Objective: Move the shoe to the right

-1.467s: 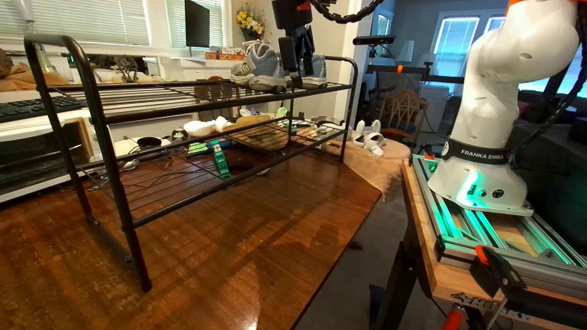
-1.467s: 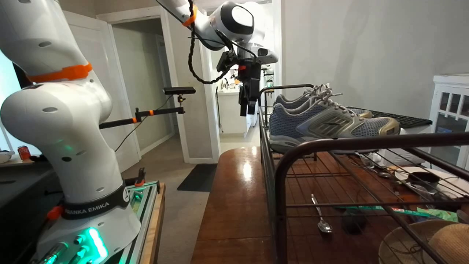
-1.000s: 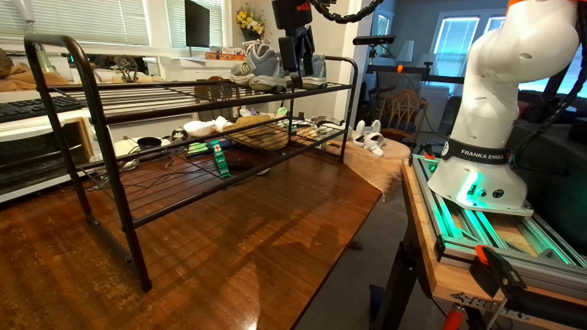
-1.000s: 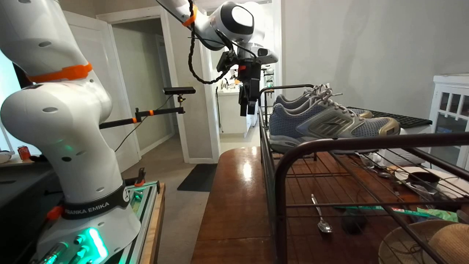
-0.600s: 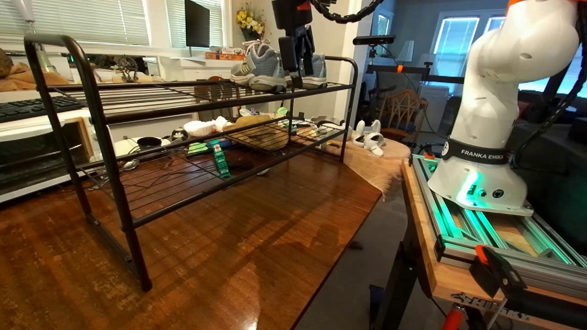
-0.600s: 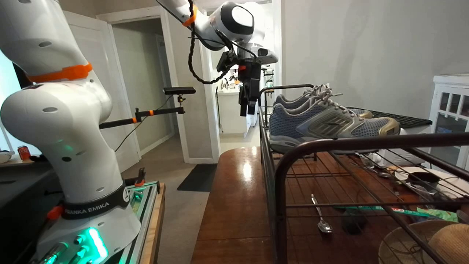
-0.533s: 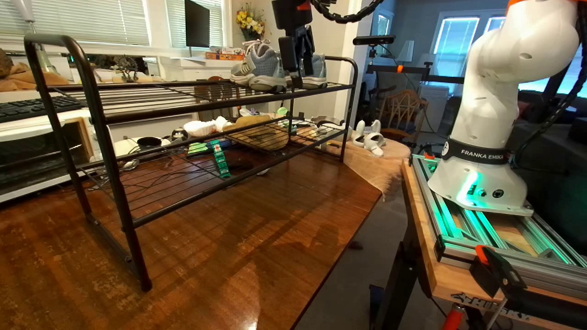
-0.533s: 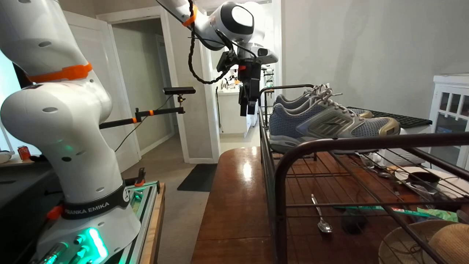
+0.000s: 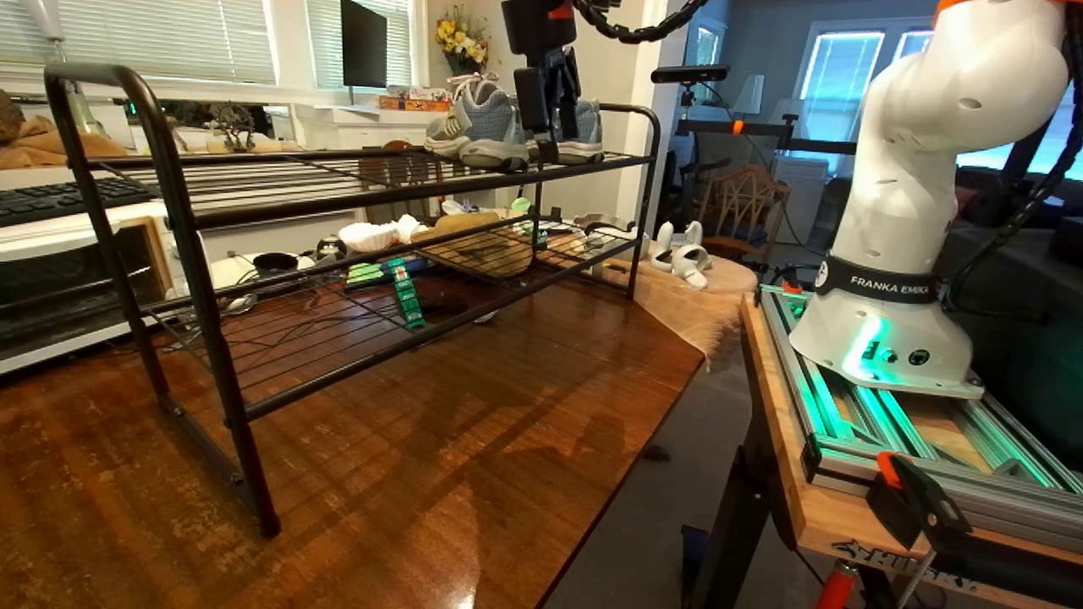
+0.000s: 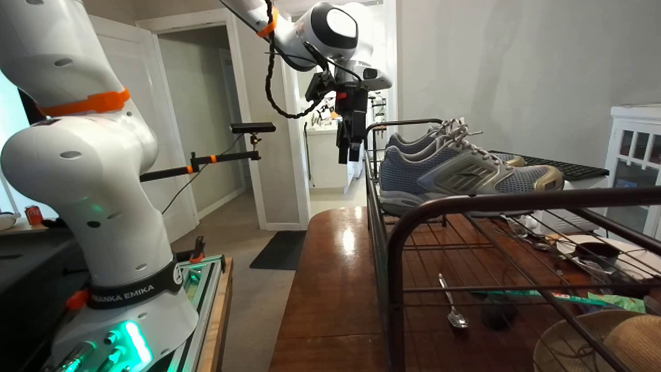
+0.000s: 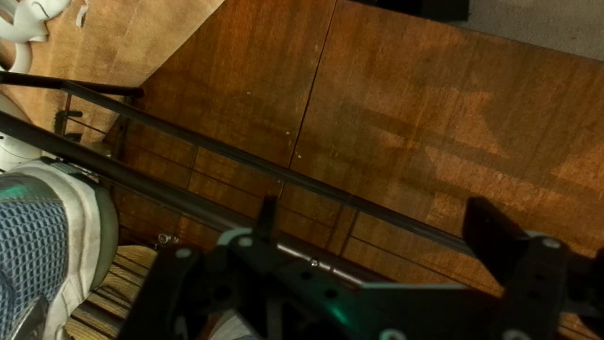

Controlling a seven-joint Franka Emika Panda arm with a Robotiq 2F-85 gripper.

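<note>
Running shoes (image 10: 465, 178), grey-blue, two, on metal rack (image 9: 355, 200); pincer (image 11: 373, 208) wide apart, empty; grasp and rightward move apparently outstanding

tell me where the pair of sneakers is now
In an exterior view, the pair of grey-blue sneakers sits right of centre on the upper level of the wire rack, with the tool to its left.

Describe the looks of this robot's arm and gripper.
The arm is white with rounded joints, orange bands and a black collar lettered FRANKA EMIKA. A green light glows on its base, and a dark, chain-like cable runs along it. The gripper is black and angular, with a small red patch near its top.
</note>
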